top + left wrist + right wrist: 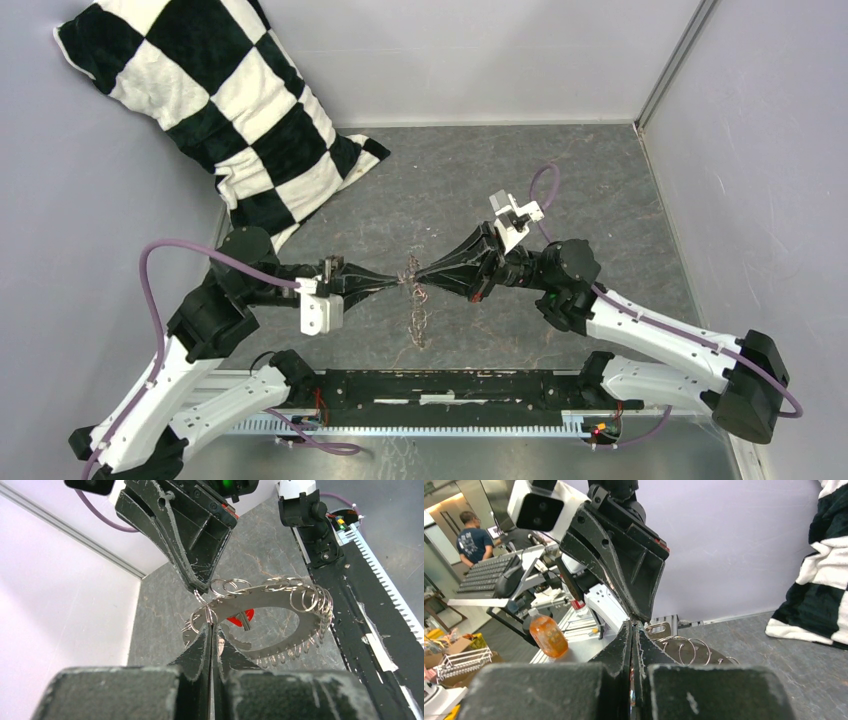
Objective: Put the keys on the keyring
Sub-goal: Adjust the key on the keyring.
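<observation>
The keyring [418, 322], a loop of many small silver rings, hangs between my two grippers above the table. In the left wrist view it [300, 600] spreads as a flat circle with a red tag [239, 621] crossed by a small grey bar. My left gripper [211, 624] is shut on one small ring. My right gripper [634, 625] is shut, tip to tip with the left [400, 281], and pinches a ring wire. A small silver slotted plate [659, 629], perhaps the key, sits beside the tips; I cannot tell what holds it.
A black-and-white checked pillow [230, 100] leans at the back left. Grey walls stand on both sides and at the back. A black rail with a toothed strip [450, 395] runs along the near edge between the arm bases.
</observation>
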### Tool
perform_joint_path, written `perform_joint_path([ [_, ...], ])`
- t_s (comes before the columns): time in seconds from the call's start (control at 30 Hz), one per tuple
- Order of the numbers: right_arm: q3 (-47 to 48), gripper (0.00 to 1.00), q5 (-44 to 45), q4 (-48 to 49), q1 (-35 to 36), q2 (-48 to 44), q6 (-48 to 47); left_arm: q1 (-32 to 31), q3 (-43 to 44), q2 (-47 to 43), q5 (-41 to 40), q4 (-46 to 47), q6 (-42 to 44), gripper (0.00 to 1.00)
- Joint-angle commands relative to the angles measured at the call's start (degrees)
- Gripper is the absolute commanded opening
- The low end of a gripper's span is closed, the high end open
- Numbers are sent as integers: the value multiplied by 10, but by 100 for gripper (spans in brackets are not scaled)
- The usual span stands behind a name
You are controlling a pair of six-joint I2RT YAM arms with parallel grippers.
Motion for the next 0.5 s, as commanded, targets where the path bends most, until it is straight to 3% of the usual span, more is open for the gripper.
perform_joint_path([
  [0.0, -14, 0, 44, 135, -2, 1, 58, -1, -9, -12, 19, 11, 62, 2],
  [0.47, -37, 1, 80, 237, 9, 25, 102, -1, -20, -10, 52, 3, 92, 2],
])
